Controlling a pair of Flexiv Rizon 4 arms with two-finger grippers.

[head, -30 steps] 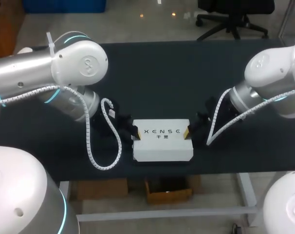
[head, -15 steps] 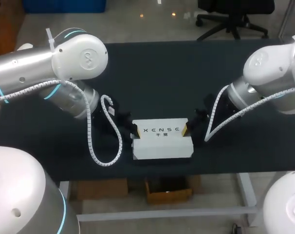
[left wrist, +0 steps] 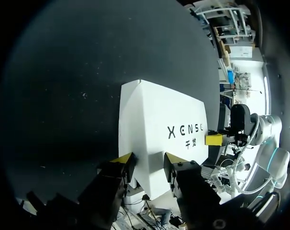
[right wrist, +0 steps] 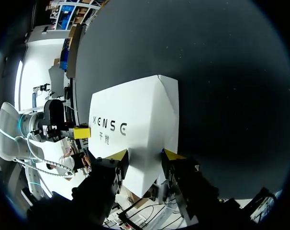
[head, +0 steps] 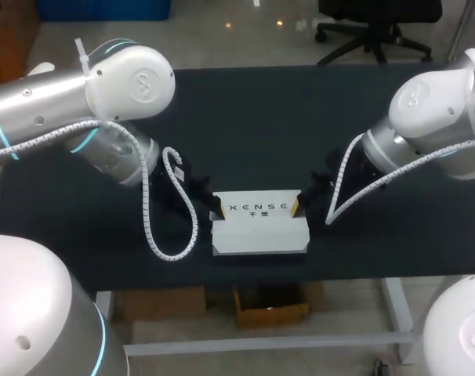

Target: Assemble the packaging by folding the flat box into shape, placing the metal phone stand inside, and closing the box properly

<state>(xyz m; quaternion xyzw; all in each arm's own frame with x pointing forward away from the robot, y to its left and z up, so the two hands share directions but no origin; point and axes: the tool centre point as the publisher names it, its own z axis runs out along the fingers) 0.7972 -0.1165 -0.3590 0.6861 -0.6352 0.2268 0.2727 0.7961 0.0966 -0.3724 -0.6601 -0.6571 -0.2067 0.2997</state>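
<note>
White box (head: 261, 229) is near the front edge of the surface (head: 261, 117), about mid-width, printed face up, long axis running left to right. It's a formed block, not flat: the head cam shows the top face plus a front wall below it.

Left hand (head: 216, 211) is on the box's left short end. On its wrist cam the box end sits between the two yellow tips, one fingertip (left wrist: 170, 160) over the printed top face, the other at the box's edge. Reads as clenched on the white box, fingers standing fairly wide apart.

Right hand (head: 299, 206) mirrors it on the right short end. On its wrist cam the box narrows down into the gap between the tips with both fingers against it, so it's grasping the white box as well.

Each wrist cam also picks up the opposite hand's yellow tip at the far end of the box, on the top face beside the print.

Can't tell whether the box's underside rests on the surface or is held just off it. The inside of the box is hidden on every cam.

Left arm comes in from the left. Its spiral cable (head: 147, 227) loops down beside the box's left end. Right arm comes in from the right, with a shorter cable loop (head: 343, 196) hanging by the right end. The hands point inward at each other across the box.
</note>
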